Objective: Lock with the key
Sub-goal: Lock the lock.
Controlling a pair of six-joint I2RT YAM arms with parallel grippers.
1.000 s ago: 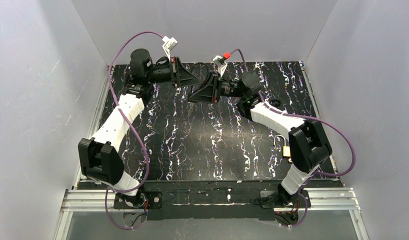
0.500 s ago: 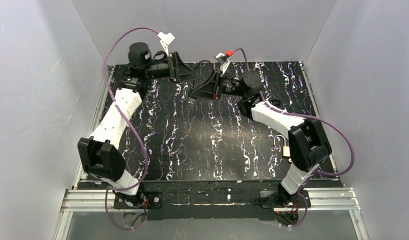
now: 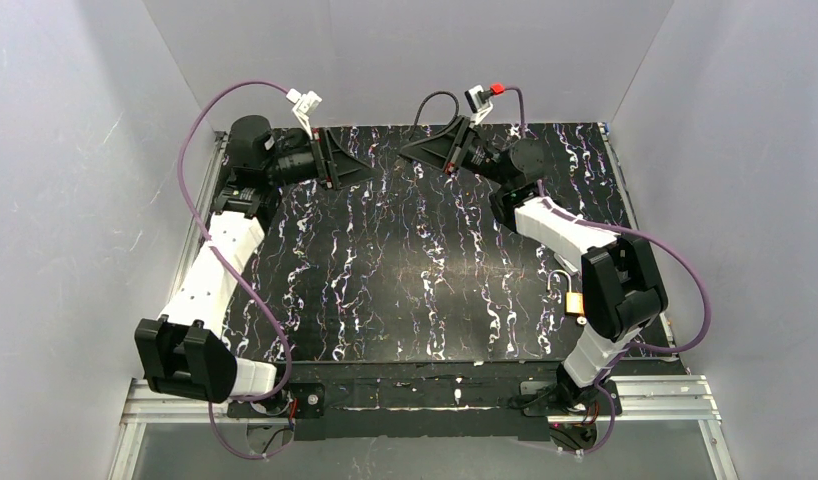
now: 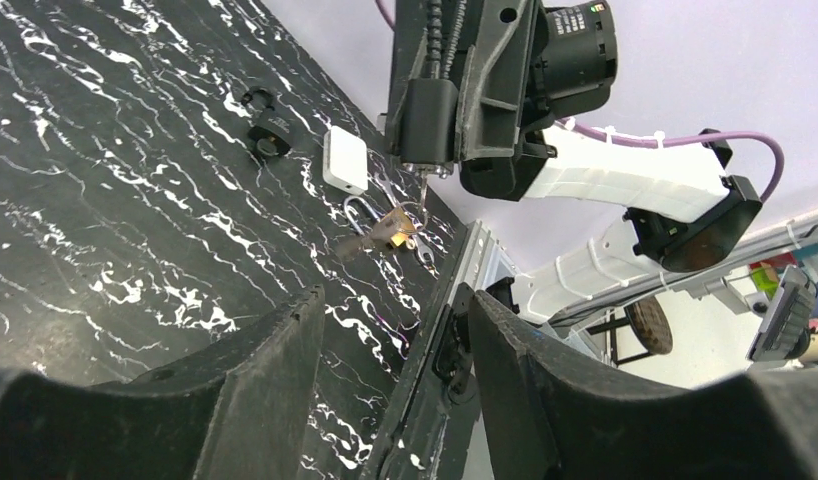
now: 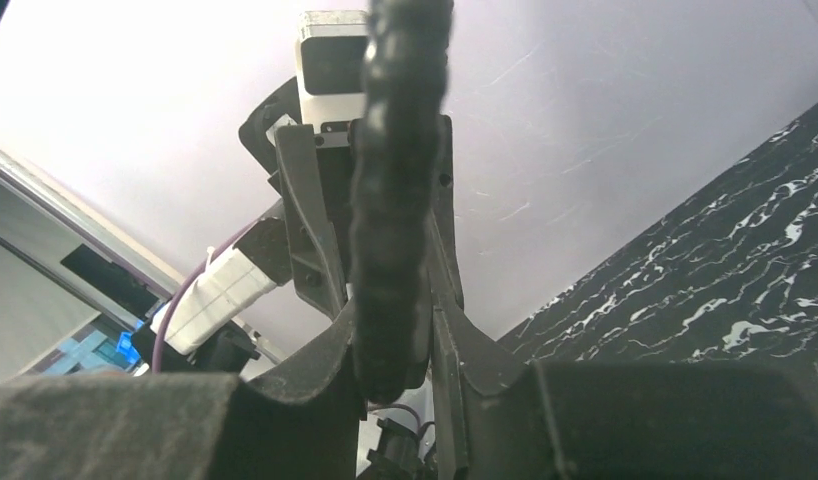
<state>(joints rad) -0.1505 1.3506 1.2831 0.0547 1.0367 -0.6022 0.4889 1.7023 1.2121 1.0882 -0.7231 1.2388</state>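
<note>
Count: two arms, two hands. One brass lock (image 3: 573, 300), one black padlock (image 4: 269, 139), one small white box (image 4: 345, 160). All three lie on the black marbled surface (image 3: 415, 280).

Lock: in the overhead view it sits at the lower right of the frame, shackle pointing toward the top, just beside the right arm's elbow. In the left wrist view it lies flat at frame centre, near the surface's edge. Small silver pieces (image 4: 422, 252) touch it, too small to identify. The white box is just up-left of it. The black padlock is further up-left, apart from both.

Left hand (image 3: 368, 172): upper left of the overhead view, above the surface. Its fingers (image 4: 285, 350) stand partly apart and the surface shows through the gap. It holds nothing and touches nothing.

Right hand (image 3: 410, 154): upper centre of the overhead view, raised, tips facing the left hand with a gap between them. In the left wrist view a thin metal sliver (image 4: 422, 186) shows at its tip; cannot tell what it is. Its own wrist view is partly blocked by a black cable, so I cannot tell whether it is closed or gripping.
</note>
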